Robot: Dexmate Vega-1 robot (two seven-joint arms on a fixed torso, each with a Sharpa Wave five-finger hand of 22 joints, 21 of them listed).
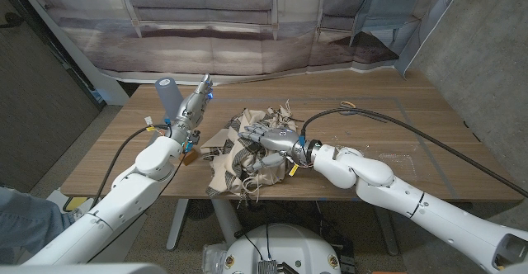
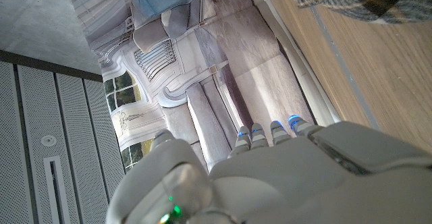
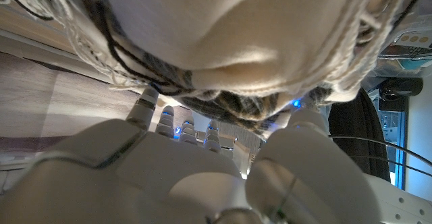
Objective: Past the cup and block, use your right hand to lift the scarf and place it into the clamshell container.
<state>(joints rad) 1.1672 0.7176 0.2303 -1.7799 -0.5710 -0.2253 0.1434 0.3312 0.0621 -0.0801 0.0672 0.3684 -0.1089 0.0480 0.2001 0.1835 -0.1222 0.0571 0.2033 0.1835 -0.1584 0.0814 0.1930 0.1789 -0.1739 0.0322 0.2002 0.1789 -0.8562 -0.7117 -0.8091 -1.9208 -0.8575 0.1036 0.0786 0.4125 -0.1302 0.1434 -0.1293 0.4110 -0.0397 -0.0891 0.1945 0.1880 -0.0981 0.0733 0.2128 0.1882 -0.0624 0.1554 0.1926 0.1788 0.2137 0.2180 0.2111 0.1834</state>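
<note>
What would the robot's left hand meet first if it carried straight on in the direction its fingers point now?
Probably nothing on the table. The left hand points past the grey cup beside it toward the table's far edge, then the printed backdrop. Depth is uncertain.

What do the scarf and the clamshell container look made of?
Scarf: soft woven fabric, cream with dark plaid lines and fringed ends; it folds and bunches under the right hand. Clamshell container: apparently thin clear plastic, since the table's wood shows through it; faint, so uncertain.
</note>
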